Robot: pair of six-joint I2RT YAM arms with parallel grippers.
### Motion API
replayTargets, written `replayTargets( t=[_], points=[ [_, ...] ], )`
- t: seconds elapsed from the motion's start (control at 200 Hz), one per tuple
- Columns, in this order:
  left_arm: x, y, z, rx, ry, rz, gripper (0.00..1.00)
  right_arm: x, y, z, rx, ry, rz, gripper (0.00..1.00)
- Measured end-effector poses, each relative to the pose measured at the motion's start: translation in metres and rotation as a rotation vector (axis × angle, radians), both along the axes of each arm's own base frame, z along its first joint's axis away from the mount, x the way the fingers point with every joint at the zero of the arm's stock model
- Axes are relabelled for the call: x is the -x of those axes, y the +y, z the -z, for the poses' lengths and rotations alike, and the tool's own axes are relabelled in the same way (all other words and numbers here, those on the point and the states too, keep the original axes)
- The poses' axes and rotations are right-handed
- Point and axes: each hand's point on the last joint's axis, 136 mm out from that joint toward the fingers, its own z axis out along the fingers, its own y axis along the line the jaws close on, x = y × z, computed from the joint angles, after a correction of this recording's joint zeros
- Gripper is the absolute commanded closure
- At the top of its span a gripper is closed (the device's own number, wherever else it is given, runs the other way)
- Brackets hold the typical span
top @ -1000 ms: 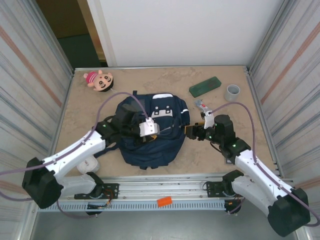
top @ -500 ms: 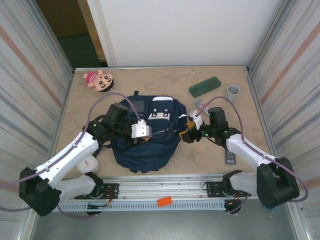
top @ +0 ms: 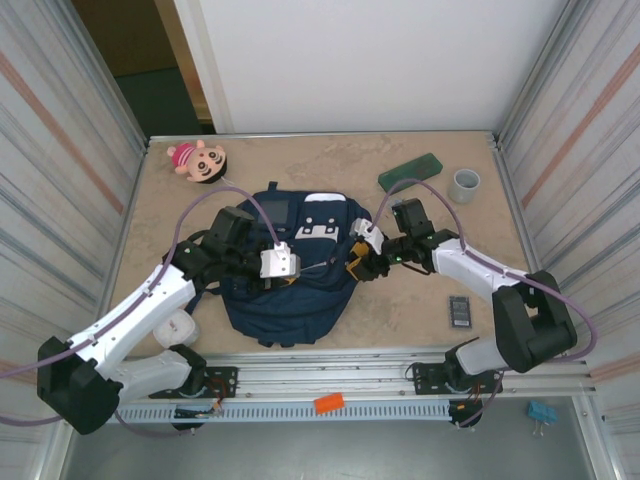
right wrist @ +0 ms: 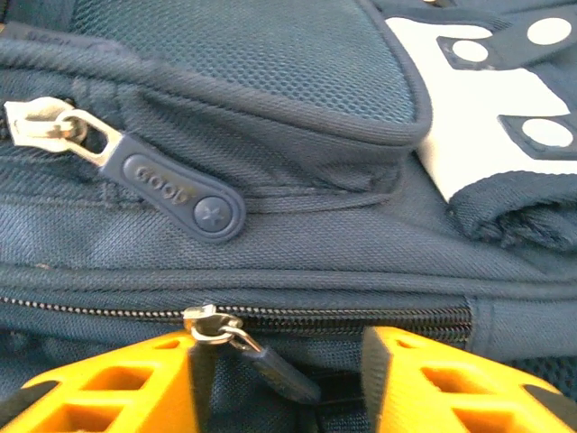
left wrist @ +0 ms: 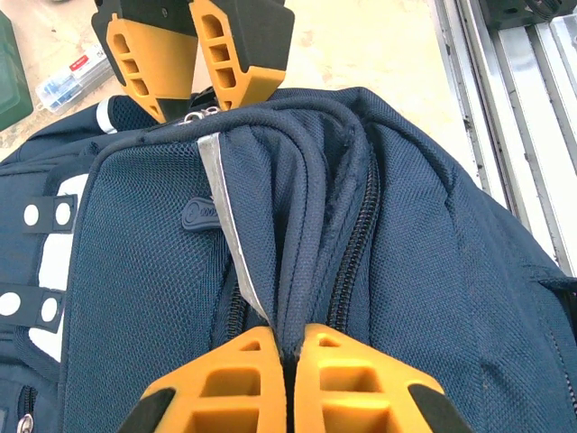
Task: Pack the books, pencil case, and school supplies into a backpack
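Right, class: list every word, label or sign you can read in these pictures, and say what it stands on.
"good", last letter unsure, then a star: zipper pull on the backpack.
Print on the white-and-red stick: too blurred to read.

The backpack takes the middle of the worktop, and both arms crowd it. The left arm lies across its left side, with the left gripper clamped on a ridge of fabric. The right gripper sits at its right edge, jaws apart around a zip pull. Between the 2 grippers only a short stretch of the bag's top is reachable. The far strip is bare between the pink doll and the green pencil case. The grey cup blocks the far right corner. Near right, bare worktop surrounds the calculator.
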Motion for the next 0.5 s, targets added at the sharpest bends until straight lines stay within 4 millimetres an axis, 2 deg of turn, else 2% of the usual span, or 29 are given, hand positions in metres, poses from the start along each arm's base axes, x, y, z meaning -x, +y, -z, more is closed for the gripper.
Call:
replayTargets(
  t=[0.13, 0.226, 0.501],
  points=[
    [-0.001, 0.001, -0.001, 0.004, -0.005, -0.005, 1.0, 0.012, 0.0, 0.0, -0.004, 0.029, -0.039, 0.9],
    [-0.001, 0.001, -0.001, 0.006, -0.006, -0.007, 1.0, 0.02, 0.0, -0.002, -0.013, 0.058, -0.056, 0.98],
    [-0.006, 0.002, 0.001, 0.008, -0.011, -0.039, 1.0, 0.028, -0.001, -0.015, -0.027, 0.088, -0.057, 1.0]
  ],
)
